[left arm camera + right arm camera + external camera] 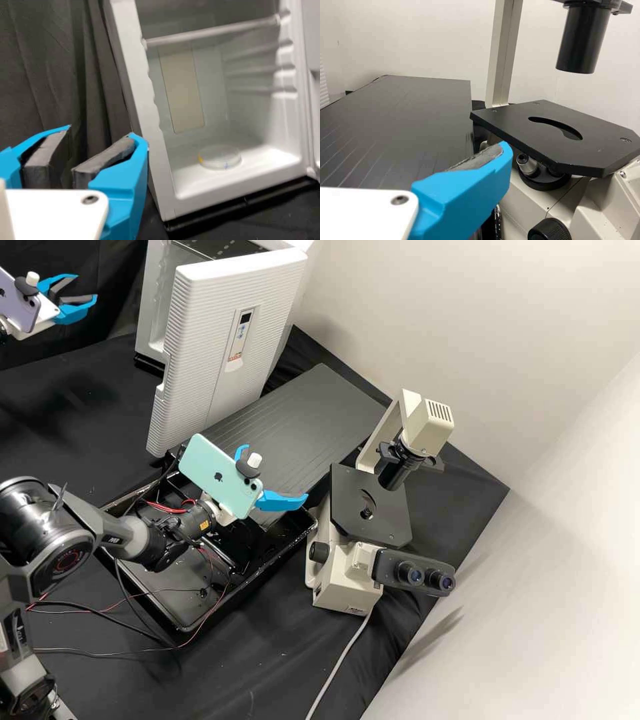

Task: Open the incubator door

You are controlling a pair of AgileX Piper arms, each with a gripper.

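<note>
In the left wrist view, a petri dish (219,156) is seen inside the open-doored incubator (165,200); jaws of left gripper (87,288) and right gripper (277,473) are parted.

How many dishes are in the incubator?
1 that I can see: a clear round dish lying flat on the floor of the incubator. Its upper interior runs out of the left wrist view, so others may be hidden there.

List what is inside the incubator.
A clear round dish lies in the incubator, below a pale bar. In the high view, the open door hides part of the inside.
</note>
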